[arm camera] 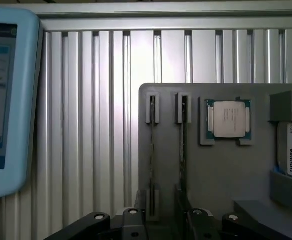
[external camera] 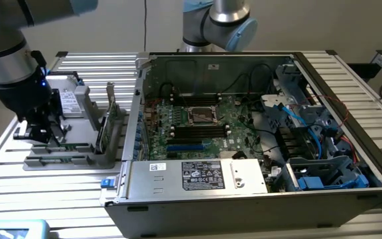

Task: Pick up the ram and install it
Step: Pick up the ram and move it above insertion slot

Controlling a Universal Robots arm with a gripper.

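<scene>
**Jaws.** The jaws are partly open and empty. They are poised low over one end of the grey moulded holder tray (arm camera: 226, 175), and no contact with anything can be made out.

**Task item.** The ram (arm camera: 152, 150), a long, narrow green circuit-board stick, is seated on edge in a pair of slotted posts on the tray. A second stick of the same kind (arm camera: 184, 145) is held just beside it. Which of the two the jaws are centred on cannot be told.

**Step in hand.** This is judged to be the approach for pick-up. Nothing is lifted and installation is not begun.

**Attitude.** The ram is stood with its thin edge upward. Its long axis lies level, parallel to its neighbour and to the ribs of the ribbed aluminium table (arm camera: 86, 125), along the exterior view's left-to-right. One end lies close to the jaws and the other points away from them.

**Requirement.** A grasp is judged to call for one finger on each flat face, placed without fouling the neighbouring stick.

**Surroundings.** A square silver processor chip (arm camera: 229, 119) is set in the same tray. The open grey computer case (external camera: 257, 199) is stood on the table, to the exterior view's right.
</scene>
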